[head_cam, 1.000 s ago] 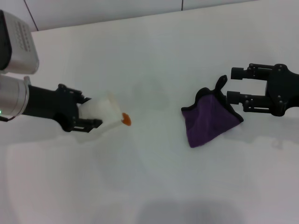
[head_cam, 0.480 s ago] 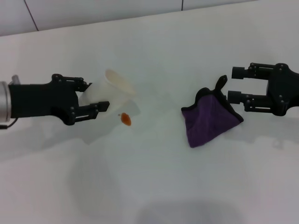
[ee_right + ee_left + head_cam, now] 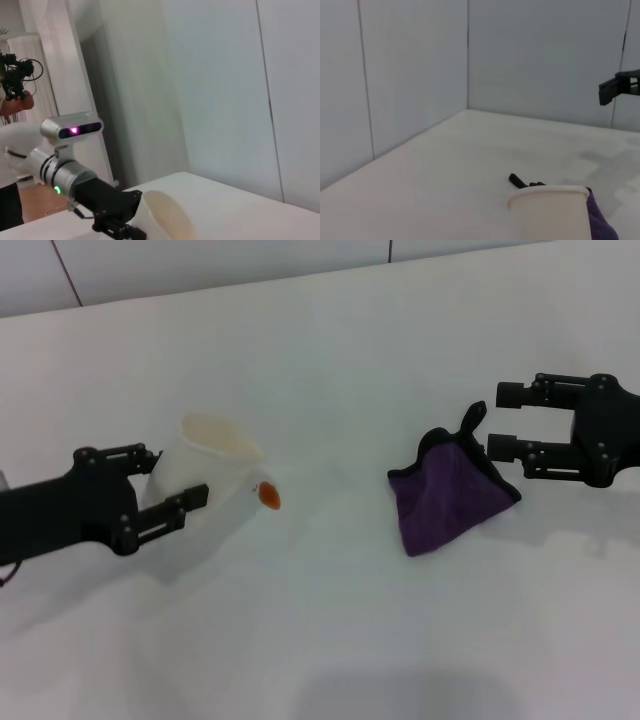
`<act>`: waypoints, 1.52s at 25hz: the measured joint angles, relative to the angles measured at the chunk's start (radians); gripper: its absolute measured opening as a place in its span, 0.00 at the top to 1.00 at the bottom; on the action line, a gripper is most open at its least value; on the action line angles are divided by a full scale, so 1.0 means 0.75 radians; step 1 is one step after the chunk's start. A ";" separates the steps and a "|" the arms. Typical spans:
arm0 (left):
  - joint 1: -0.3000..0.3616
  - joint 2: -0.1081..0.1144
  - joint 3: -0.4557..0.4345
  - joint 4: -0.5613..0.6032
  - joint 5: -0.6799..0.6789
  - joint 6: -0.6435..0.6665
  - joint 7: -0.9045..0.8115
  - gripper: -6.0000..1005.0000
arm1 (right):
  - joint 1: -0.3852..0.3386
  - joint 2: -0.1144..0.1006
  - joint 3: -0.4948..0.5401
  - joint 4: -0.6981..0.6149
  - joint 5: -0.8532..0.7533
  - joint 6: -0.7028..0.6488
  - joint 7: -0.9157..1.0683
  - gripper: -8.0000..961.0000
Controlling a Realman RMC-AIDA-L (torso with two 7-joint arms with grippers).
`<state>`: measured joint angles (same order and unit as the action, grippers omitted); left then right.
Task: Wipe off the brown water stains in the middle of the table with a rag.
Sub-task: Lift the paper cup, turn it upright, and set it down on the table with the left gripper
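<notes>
The white surface [image 3: 330,360] fills nearly the whole head view, with a grey panelled wall along its far edge.

On the left side, the left arm reaches in low, and the left end effector [image 3: 172,480] is clamped on a cream-white paper cup [image 3: 205,490]. One black finger lies along the cup's far side and the other along its near side. The cup is tipped, its open mouth turned up and toward the far side. In the left wrist view the cup's rim [image 3: 547,191] shows in the foreground; in the right wrist view the cup's mouth [image 3: 167,215] faces the camera, with the left arm behind it.

On the right side, the right end effector [image 3: 497,420] hovers with its two fingers spread apart, pinching nothing. Its fingertips point toward the middle of the surface, just beside the rag's far right corner; whether the lower finger touches the cloth cannot be told.

The rag [image 3: 447,498] lies crumpled on the surface, right of centre, in a rough triangle of dark purple with black edging. Its thin black loop [image 3: 467,421] sticks up just short of the right fingertips. A purple corner of the rag [image 3: 600,222] also shows behind the cup in the left wrist view.

The stain [image 3: 269,495], a small orange-brown oval, sits on the surface just beside the cup's right side, well apart from the rag. A tiny speck of the same colour lies next to it.
</notes>
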<state>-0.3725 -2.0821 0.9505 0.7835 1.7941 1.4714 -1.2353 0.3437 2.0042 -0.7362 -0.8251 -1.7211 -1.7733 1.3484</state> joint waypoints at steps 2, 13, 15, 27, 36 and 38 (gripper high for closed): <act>0.014 0.001 -0.002 -0.058 -0.038 -0.002 0.076 0.50 | -0.001 -0.001 0.000 0.000 -0.001 0.001 0.000 0.26; 0.067 0.002 -0.008 -0.346 -0.209 -0.084 0.400 0.50 | -0.021 -0.004 0.007 -0.001 -0.013 0.012 -0.011 0.26; 0.080 0.002 -0.009 -0.368 -0.233 -0.096 0.434 0.50 | -0.021 -0.006 0.008 0.002 -0.013 0.015 -0.015 0.26; 0.075 0.001 -0.039 -0.501 -0.269 -0.193 0.614 0.50 | -0.018 -0.007 -0.001 0.006 -0.022 0.048 -0.029 0.26; 0.080 -0.004 -0.040 -0.570 -0.308 -0.200 0.717 0.50 | -0.020 -0.007 -0.002 0.008 -0.027 0.051 -0.046 0.26; 0.078 -0.004 -0.039 -0.589 -0.323 -0.199 0.742 0.50 | -0.019 -0.007 -0.002 0.009 -0.034 0.051 -0.048 0.26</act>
<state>-0.3140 -2.0847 0.9211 0.3415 1.5519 1.3222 -0.6785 0.3292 1.9990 -0.7379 -0.8183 -1.7468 -1.7348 1.3125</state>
